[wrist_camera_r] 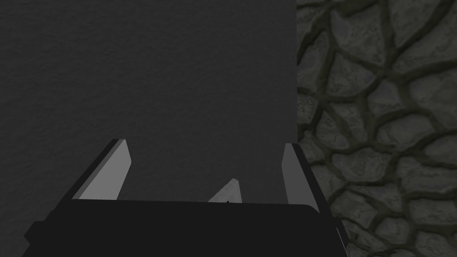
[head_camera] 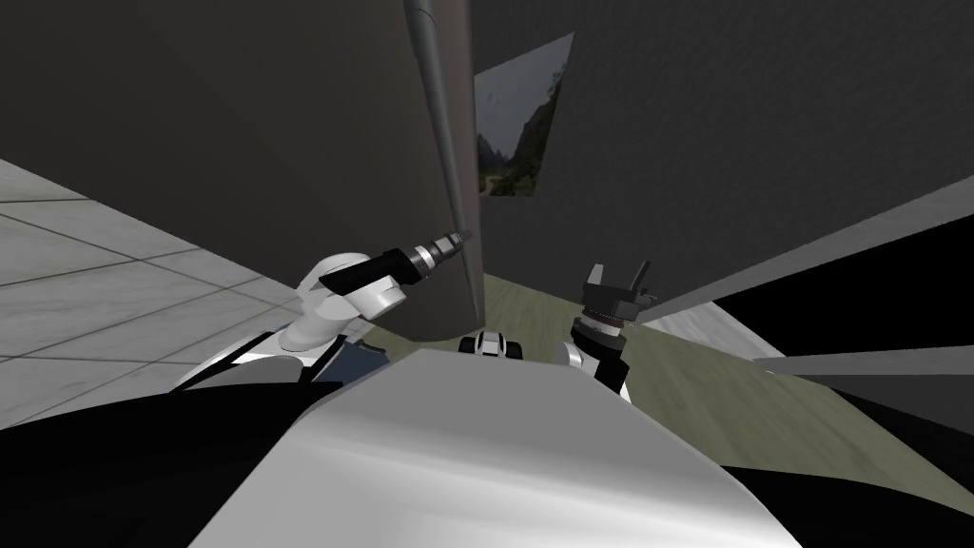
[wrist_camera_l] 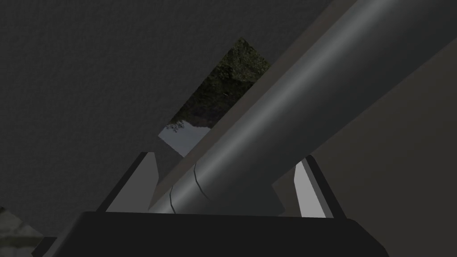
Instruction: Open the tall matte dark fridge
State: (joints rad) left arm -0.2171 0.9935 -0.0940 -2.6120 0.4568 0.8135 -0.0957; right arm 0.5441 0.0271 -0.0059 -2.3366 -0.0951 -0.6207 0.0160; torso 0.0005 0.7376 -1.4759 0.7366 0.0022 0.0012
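The fridge (head_camera: 285,143) stands close ahead, to my left, its matte dark front rising past the top of the head view. Its long grey handle (head_camera: 442,143) runs down the door's right edge. The left claw (head_camera: 461,235) is partway along the handle, spread wide, with the bar between its fingers (wrist_camera_l: 138,187). The right claw (head_camera: 620,273) is held apart to the right, also wide.

The fridge (head_camera: 238,143) is matte charcoal, its handle (head_camera: 445,143) a mid grey with a pale sheen along it. Left of the fridge the wall tiles (head_camera: 95,285) are pale grey with thin dark joints; right of it the floor strip (head_camera: 742,400) is dull olive. Beyond the fridge, a picture (head_camera: 518,124) shows grey sky over dark green hills.
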